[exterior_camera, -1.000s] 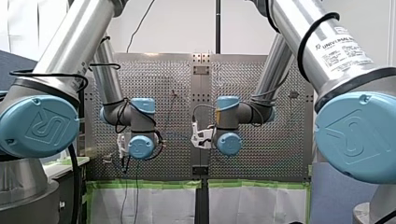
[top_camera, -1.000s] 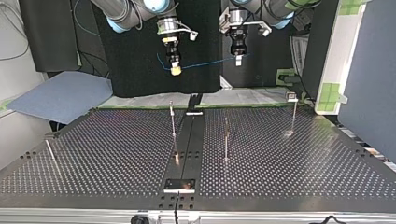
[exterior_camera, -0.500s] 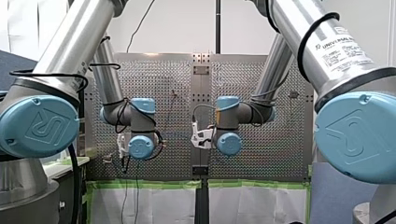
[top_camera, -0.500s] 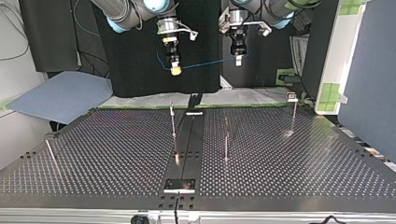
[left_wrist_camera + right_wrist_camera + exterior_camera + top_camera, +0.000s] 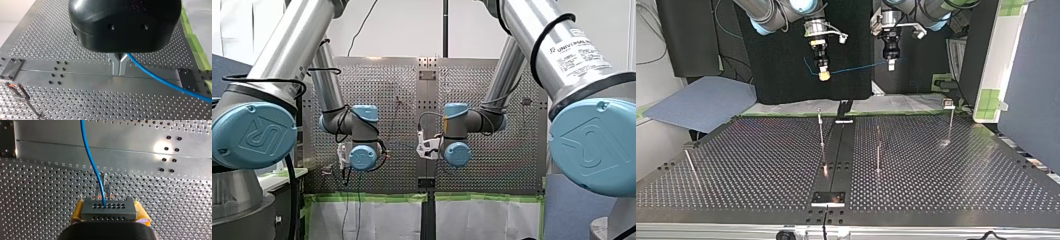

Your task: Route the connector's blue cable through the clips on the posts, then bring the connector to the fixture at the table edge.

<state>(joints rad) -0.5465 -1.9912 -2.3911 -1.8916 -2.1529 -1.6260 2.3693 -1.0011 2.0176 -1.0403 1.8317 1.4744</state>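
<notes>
In the right wrist view a grey connector [image 5: 109, 208] sits between yellow pads [image 5: 77, 213], with my right gripper [image 5: 109, 213] shut on it. The blue cable [image 5: 91, 162] leaves the connector's face and runs ahead over the table. In the left wrist view the metal fingers of my left gripper [image 5: 119, 65] are shut on the blue cable [image 5: 160, 80]. In the top view both grippers hang high beyond the table's far edge, my right gripper [image 5: 824, 75] at the left and my left gripper [image 5: 891, 63] at the right. The cable [image 5: 858, 67] is strung between them.
Thin posts stand on the perforated table [image 5: 761, 165]: one left of the centre rail [image 5: 820, 127], one right of it [image 5: 878, 150], one with a clip at far right [image 5: 950, 120], and a leaning one at far left [image 5: 690, 165]. A small plate [image 5: 828, 198] lies at the near edge.
</notes>
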